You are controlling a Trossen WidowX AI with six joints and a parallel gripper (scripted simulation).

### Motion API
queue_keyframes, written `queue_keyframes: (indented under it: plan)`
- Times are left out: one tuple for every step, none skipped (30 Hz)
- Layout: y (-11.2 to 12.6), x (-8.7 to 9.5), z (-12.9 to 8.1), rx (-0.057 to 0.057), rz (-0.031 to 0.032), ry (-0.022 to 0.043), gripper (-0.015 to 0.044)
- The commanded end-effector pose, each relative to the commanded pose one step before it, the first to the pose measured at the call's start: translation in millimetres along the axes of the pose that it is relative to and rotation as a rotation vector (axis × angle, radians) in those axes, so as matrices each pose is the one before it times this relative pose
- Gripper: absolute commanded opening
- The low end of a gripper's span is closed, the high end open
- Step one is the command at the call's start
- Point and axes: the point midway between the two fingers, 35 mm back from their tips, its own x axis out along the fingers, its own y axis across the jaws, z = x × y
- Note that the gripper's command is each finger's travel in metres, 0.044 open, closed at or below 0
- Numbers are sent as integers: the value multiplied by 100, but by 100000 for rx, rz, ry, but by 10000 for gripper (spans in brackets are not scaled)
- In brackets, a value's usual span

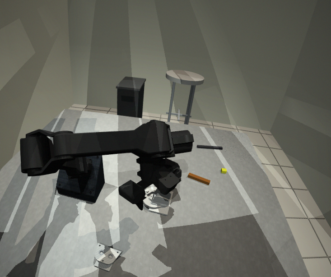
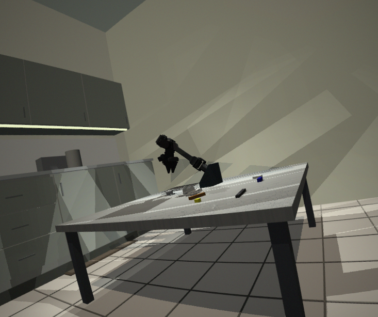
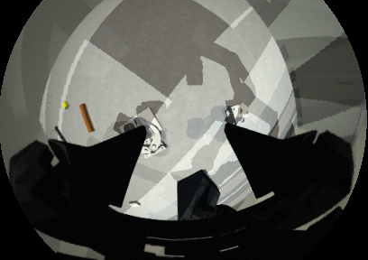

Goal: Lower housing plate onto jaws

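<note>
The housing plate (image 1: 106, 259) (image 3: 240, 109), pale with two round holes, lies on the table near the front in the top view, apart from the jaws. The white base (image 1: 160, 210) (image 3: 152, 116) stands on the table in front of the arm. The grey jaws (image 1: 161, 200) are on it, partly hidden by a finger; how they sit on their pins cannot be made out. My gripper (image 1: 154, 199) (image 2: 170, 171) (image 3: 186, 128) is open and empty, pointing down high above the table. In the wrist view the base is by the left fingertip and the plate beyond the right one.
An orange bar (image 1: 198, 178) (image 2: 196, 196) (image 3: 87, 117), a yellow cube (image 1: 223, 170) (image 2: 197, 200) (image 3: 66, 105) and a black bar (image 1: 209, 147) (image 2: 240, 193) lie beyond the base. A blue block (image 2: 260, 178) lies farther off. A small white block (image 3: 134, 203) lies near the arm's mount (image 3: 196, 196).
</note>
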Motion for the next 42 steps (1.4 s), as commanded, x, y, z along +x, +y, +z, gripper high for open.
queue_keyframes:
  plan:
    - [-1287, 580, 32, 8268, 751, 2476, 440]
    - [-321, 161, 81, 2130, 29, 550, 440]
    - [-320, 159, 84, 2133, 21, 539, 440]
    - [-319, 156, 87, 2134, 14, 527, 440]
    - [-319, 154, 91, 2137, 7, 515, 440]
    - [-318, 152, 94, 2139, 0, 503, 440]
    - [-317, 149, 97, 2141, -7, 491, 440]
    - [-316, 147, 101, 2143, -14, 479, 440]
    - [-315, 145, 104, 2145, -20, 467, 440]
    - [-314, 142, 107, 2147, -26, 455, 440]
    - [-313, 140, 110, 2148, -32, 442, 440]
    - [-312, 137, 114, 2150, -38, 429, 440]
    - [-311, 135, 117, 2151, -43, 417, 440]
    - [-310, 133, 120, 2152, -48, 404, 440]
    - [-309, 130, 123, 2154, -53, 391, 440]
    - [-308, 128, 126, 2156, -58, 378, 440]
    - [-306, 125, 129, 2157, -63, 365, 440]
    - [-305, 123, 132, 2158, -67, 352, 440]
    - [-303, 121, 136, 2158, -71, 338, 440]
    - [-302, 118, 139, 2159, -75, 325, 440]
    - [-301, 116, 142, 2160, -78, 311, 440]
    - [-299, 113, 145, 2161, -82, 298, 440]
    - [-297, 111, 148, 2161, -85, 284, 440]
    - [-296, 109, 151, 2160, -87, 271, 440]
    - [-294, 106, 154, 2162, -90, 257, 440]
    - [-292, 104, 157, 2163, -92, 243, 440]
    - [-291, 101, 159, 2163, -94, 229, 440]
    - [-289, 99, 162, 2163, -96, 215, 440]
    - [-287, 97, 165, 2162, -98, 201, 440]
    - [-285, 94, 168, 2162, -99, 188, 440]
    - [-283, 92, 171, 2162, -100, 173, 440]
    - [-281, 89, 173, 2161, -101, 159, 440]
    - [-279, 87, 176, 2161, -102, 145, 440]
    - [-263, 81, 168, 2004, -89, 133, 440]
    - [-260, 79, 170, 2002, -89, 120, 440]
    - [-259, 77, 172, 2001, -88, 107, 440]
    - [-257, 74, 174, 2000, -88, 94, 440]
    - [-255, 72, 176, 1999, -87, 82, 440]
    - [-253, 70, 179, 1998, -86, 69, 440]
    - [-251, 68, 181, 1997, -85, 56, 440]
    - [-249, 66, 183, 1995, -84, 43, 440]
    - [-247, 64, 185, 1994, -83, 31, 440]
